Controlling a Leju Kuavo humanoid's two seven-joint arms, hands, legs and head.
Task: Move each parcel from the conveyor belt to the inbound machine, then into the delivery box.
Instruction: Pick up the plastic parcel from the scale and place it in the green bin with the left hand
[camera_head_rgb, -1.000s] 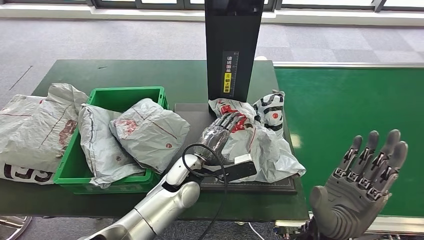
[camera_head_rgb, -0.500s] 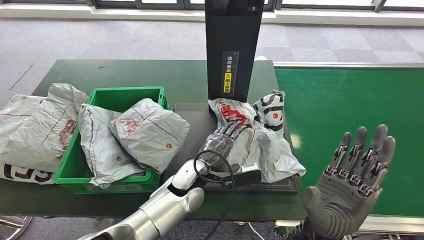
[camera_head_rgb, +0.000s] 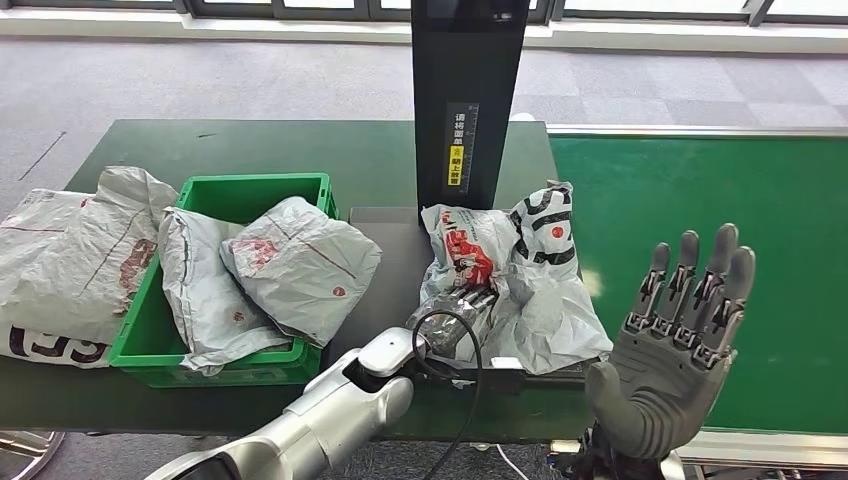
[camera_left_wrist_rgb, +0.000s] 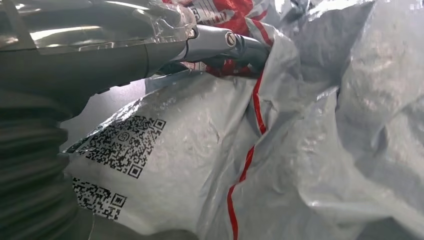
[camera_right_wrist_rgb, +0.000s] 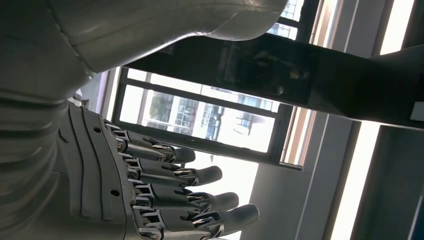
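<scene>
The parcel (camera_head_rgb: 510, 270) lies crumpled on the dark machine plate (camera_head_rgb: 385, 240) at the foot of the black column (camera_head_rgb: 470, 100). The left hand (camera_head_rgb: 455, 320) has its fingers closed around the parcel's near edge. The right hand (camera_head_rgb: 675, 350) is raised over the green belt (camera_head_rgb: 700, 200), fingers spread, holding nothing. Two parcels fill the green box (camera_head_rgb: 250, 195).

A dark green table (camera_head_rgb: 250, 150) stands on grey carpet (camera_head_rgb: 200, 80). Windows (camera_head_rgb: 300, 8) run along the far wall. Through a window (camera_right_wrist_rgb: 210, 115), buildings show outside.
</scene>
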